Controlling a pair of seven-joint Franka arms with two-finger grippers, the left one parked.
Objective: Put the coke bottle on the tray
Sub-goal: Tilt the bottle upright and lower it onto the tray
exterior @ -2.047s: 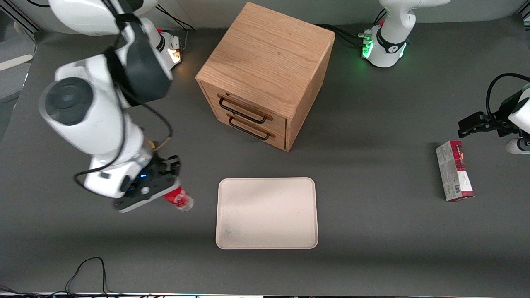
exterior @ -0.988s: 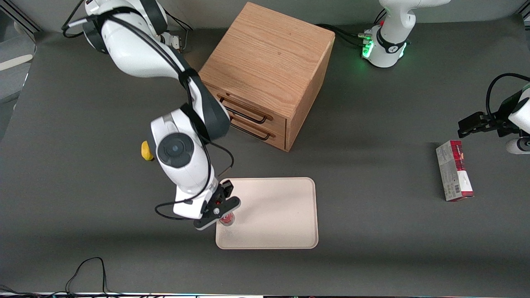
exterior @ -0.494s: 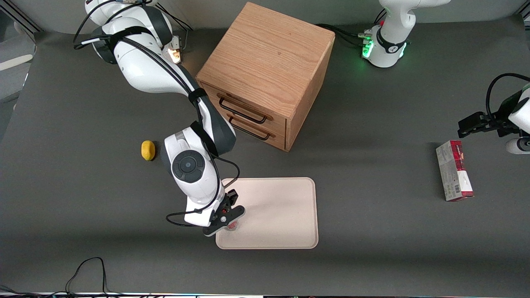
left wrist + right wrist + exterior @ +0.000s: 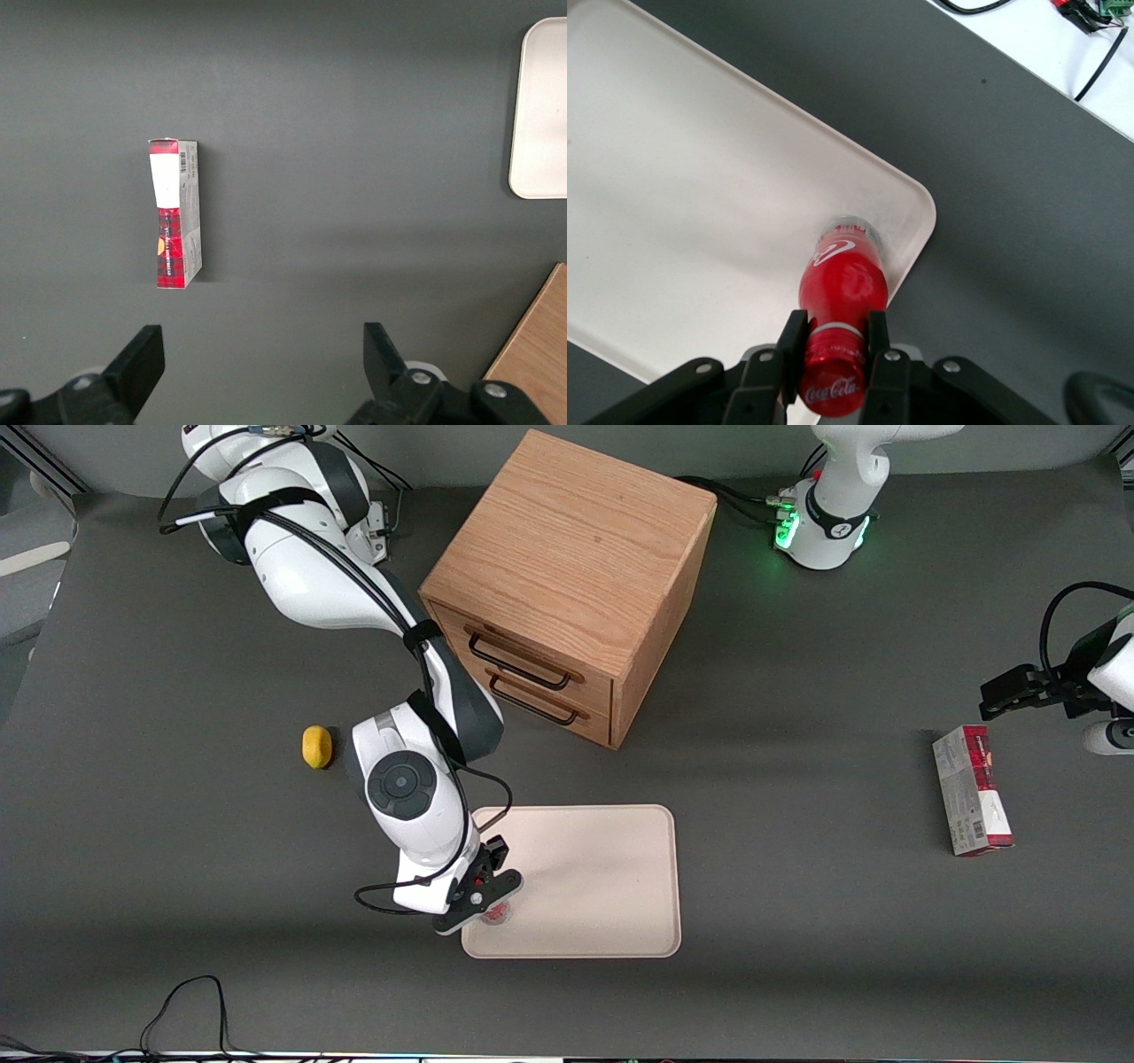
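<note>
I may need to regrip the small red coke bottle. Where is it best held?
At the neck just under the red cap, from straight above: the small red coke bottle hangs upright over the cream-white tray, where the gripper now clamps it.

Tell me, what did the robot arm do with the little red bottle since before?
The gripper carried the coke bottle from the bare table over to the tray, near its corner closest to the working arm, fingers still clamped on the neck. The lemon, wooden drawer cabinet and carton box stayed put.
</note>
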